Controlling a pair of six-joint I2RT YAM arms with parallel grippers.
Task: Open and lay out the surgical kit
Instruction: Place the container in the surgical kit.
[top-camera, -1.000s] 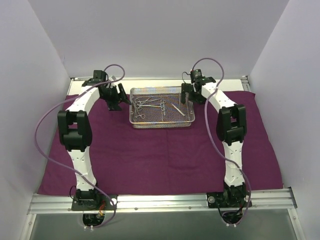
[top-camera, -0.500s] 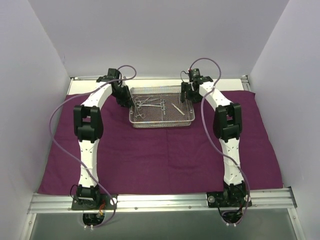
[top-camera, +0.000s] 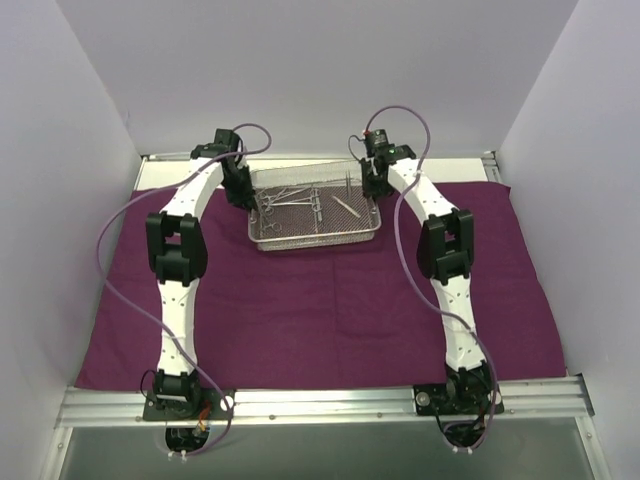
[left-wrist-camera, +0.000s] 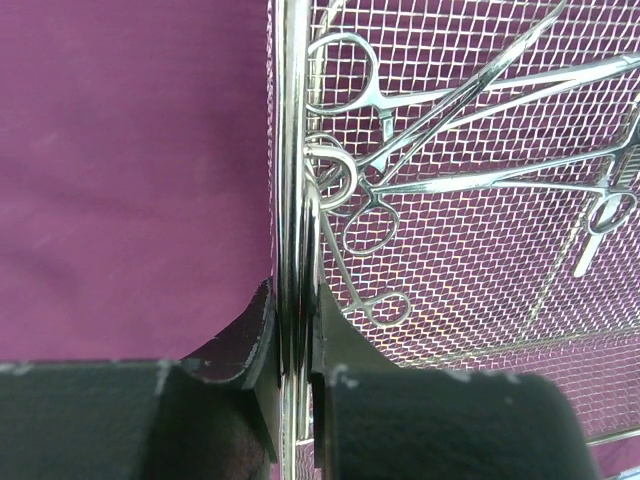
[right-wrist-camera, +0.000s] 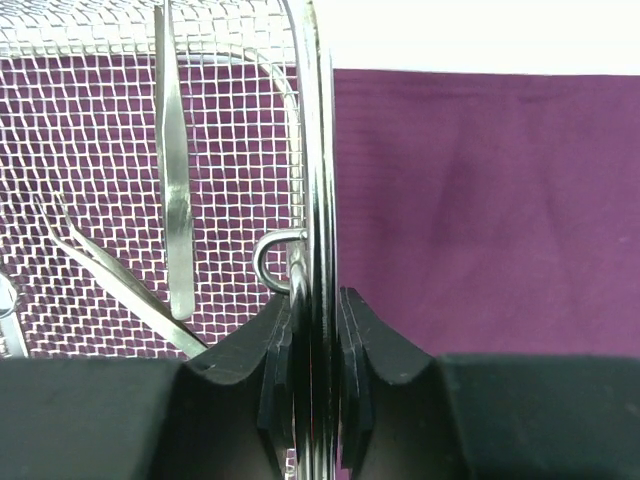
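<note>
Left gripper (left-wrist-camera: 292, 335) and right gripper (right-wrist-camera: 315, 325) each pinched tight on the tray (top-camera: 315, 241) rim; I must raise both ends evenly, lest forceps (left-wrist-camera: 480, 179) slide.

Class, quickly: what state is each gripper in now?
Left gripper: closed on the left rim of the wire-mesh tray.
Right gripper: closed on its right rim.

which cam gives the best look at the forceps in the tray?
Left wrist: the forceps are close up, with ring handles and crossed shafts clear. Top external shows them tiny inside the tray. Right wrist shows the tweezers instead, and no clear forceps.
</note>
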